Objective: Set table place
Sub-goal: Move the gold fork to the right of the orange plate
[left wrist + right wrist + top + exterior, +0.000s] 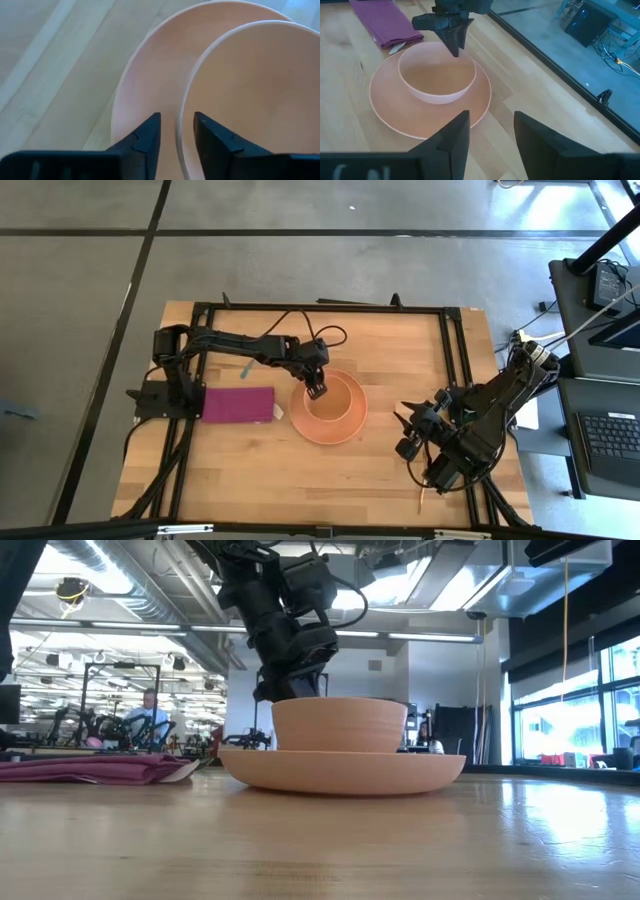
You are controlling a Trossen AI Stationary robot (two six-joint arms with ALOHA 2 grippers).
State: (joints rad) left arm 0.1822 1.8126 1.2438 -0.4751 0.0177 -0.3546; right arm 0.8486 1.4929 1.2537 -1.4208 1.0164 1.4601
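The salmon-orange bowl stands by its base in the matching plate, which lies flat on the table's middle. My left gripper is open. It reaches down over the bowl's far rim, one finger inside and one outside, and a gap shows on each side. The low view has this gripper behind the bowl. The magenta napkin lies flat left of the plate. A blue spoon handle shows beside the left arm. My right gripper is open, right of the plate, touching nothing.
The wood table has bare planks in front of the plate and to its far right. A slim pale piece, perhaps the fork, lies near the right arm's base. Black frame rails run along the table's sides.
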